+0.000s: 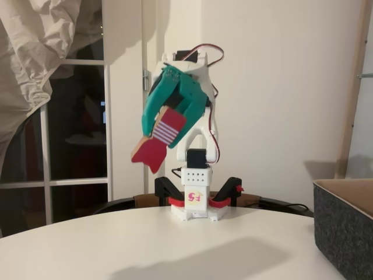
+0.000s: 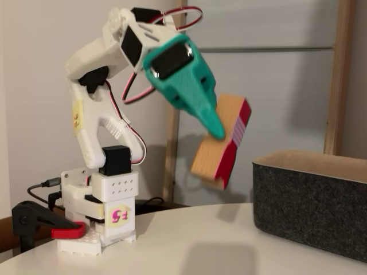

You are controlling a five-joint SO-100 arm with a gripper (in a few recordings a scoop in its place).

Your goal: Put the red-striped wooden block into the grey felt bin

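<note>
Pincer (image 2: 215, 123) clamps red-striped wooden block (image 2: 221, 140) mid-air | left of grey felt bin (image 2: 312, 200) rim

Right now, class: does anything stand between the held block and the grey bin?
Nothing visible does. The gripper holds the red-striped wooden block in the air, beside the grey felt bin, with open space between them.

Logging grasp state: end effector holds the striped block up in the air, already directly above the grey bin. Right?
Not above the bin. The end effector holds the red-striped wooden block in the air, but left of the grey felt bin in this fixed view, short of its rim.
</note>
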